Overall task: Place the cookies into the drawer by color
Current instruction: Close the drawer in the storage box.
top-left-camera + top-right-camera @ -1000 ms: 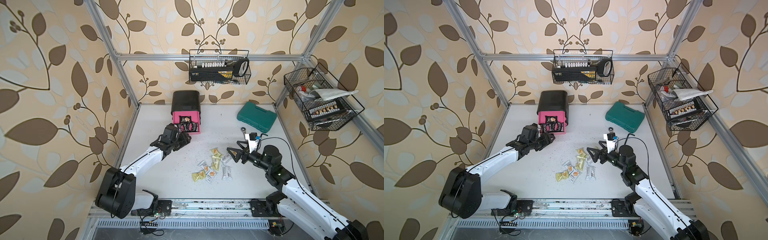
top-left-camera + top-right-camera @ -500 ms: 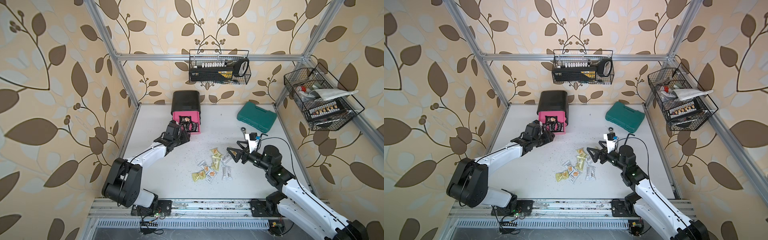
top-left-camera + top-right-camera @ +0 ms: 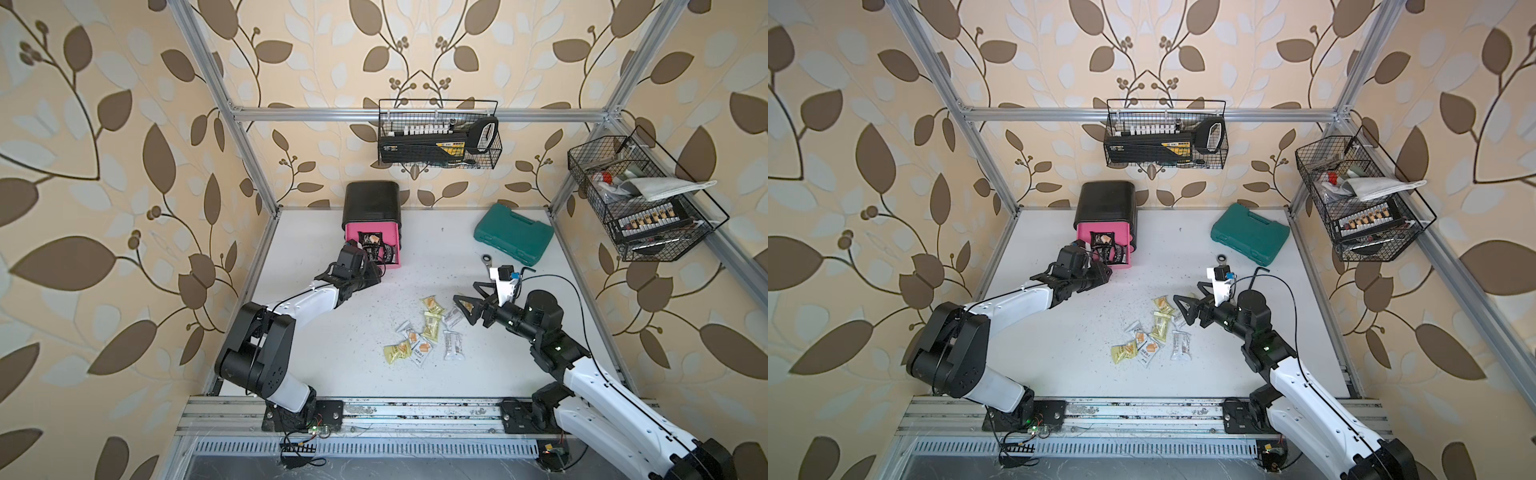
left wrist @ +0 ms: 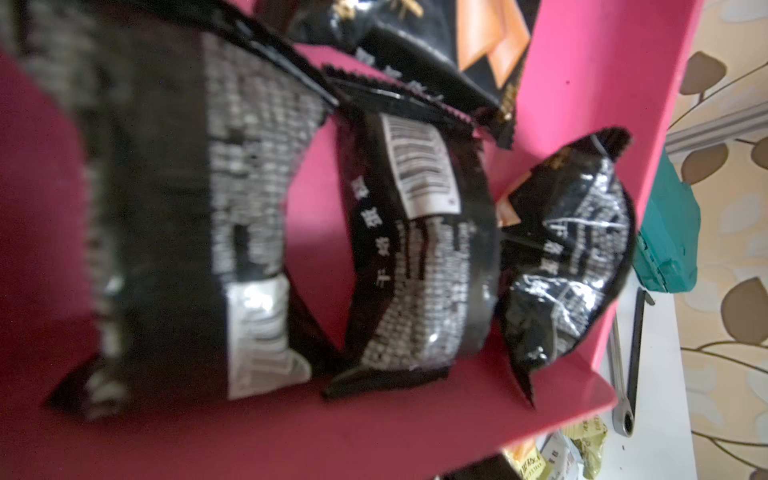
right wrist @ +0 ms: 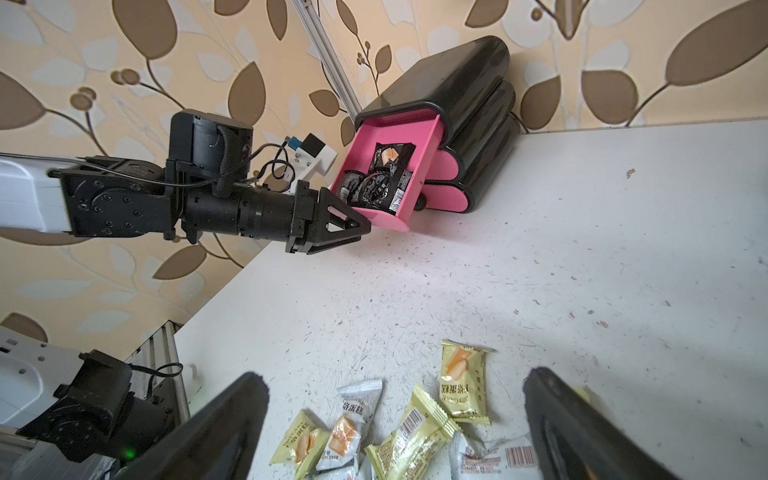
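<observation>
The left claw (image 5: pixel 365 228) sits just beside the front corner of the pulled-out top drawer (image 3: pixel 394 239), fingertips drawn close together with nothing between them; whether it touches the pink wall is hard to tell. That drawer sticks out of the small black cabinet (image 3: pixel 372 199) at the back of the table (image 3: pixel 324 357), and the two drawers under it are pushed in. Several black packets (image 4: pixel 415 257) lie inside the open drawer, one with an orange biscuit print, another with a barcode label. Nearer the middle of the table, well apart from the cabinet, the other cookies (image 3: pixel 424 334) lie in a loose cluster of pale yellow and white packets, some overlapping. The right claw (image 3: pixel 465 291) hangs over the far edge of this cluster, jaws spread wide and empty; in the right wrist view its fingers (image 5: pixel 224 428) frame the packets. Beyond it lie a wrench (image 3: pixel 485 260) and a teal case (image 3: pixel 513 237), and a wire basket (image 3: pixel 665 245) hangs on the wall
</observation>
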Tool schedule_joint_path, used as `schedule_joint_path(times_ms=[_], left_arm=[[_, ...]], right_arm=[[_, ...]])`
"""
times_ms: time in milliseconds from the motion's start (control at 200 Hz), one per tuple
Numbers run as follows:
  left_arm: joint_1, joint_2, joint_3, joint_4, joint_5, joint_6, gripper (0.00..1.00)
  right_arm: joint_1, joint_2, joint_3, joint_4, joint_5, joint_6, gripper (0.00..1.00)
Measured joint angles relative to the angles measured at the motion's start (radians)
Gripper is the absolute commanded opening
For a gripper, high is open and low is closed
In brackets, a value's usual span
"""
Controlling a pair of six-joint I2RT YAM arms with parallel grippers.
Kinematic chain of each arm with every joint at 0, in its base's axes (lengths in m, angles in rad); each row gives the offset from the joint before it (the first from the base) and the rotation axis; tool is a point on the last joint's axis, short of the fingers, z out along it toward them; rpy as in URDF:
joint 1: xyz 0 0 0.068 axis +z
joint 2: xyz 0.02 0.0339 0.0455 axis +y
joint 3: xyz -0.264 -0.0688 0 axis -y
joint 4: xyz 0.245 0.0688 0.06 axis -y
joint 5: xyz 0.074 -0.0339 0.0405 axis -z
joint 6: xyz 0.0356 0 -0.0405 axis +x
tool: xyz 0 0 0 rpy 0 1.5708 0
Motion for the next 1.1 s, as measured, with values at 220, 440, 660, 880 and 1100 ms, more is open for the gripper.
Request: schedule_joint_path(times_ms=[220,440,660,880,1100], left_arm=[[0.0,0.0,0.002,-0.001,-0.001,0.002,0.29],[0.0,-0.013,0.024,-0.053,-0.008,0.003,0.22],[0.0,-0.023,0.135,-0.204,-0.037,0.019,0.19],[0.0,-0.004,0.214,-0.274,-0.055,0.038,0.2],[0.003,0.076,0.326,-0.321,-0.065,0.06,0.2]], right_arm=[[0.0,0.0,0.0,0.0,0.0,0.0,0.99],[0.0,0.0,0.0,0.0,0.0,0.0,0.99],[0.0,0.0,0.0,0.0,0.0,0.0,0.99],[0.0,0.0,0.0,0.0,0.0,0.0,0.99],[0.0,-0.002,0.0,0.0,0.0,0.0,0.99]])
